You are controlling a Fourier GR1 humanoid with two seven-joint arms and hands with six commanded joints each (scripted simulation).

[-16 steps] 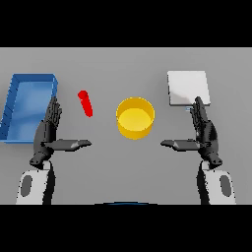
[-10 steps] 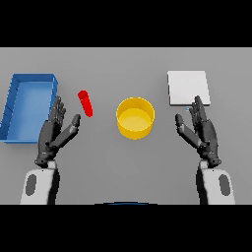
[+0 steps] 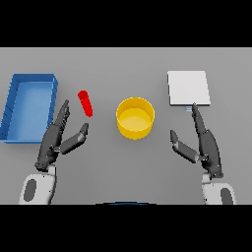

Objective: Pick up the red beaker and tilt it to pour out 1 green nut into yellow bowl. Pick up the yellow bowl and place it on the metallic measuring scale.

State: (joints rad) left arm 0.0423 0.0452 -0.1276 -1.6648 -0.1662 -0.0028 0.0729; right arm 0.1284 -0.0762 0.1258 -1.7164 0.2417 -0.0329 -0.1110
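Red beaker [image 3: 85, 103] untouched; left hand [image 3: 55, 141], right hand [image 3: 204, 145] both spread, holding nothing.

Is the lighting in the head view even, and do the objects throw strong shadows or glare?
Head view: light is flat and even; the yellow bowl and red beaker cast only faint shadows; the metallic measuring scale shows no glare.
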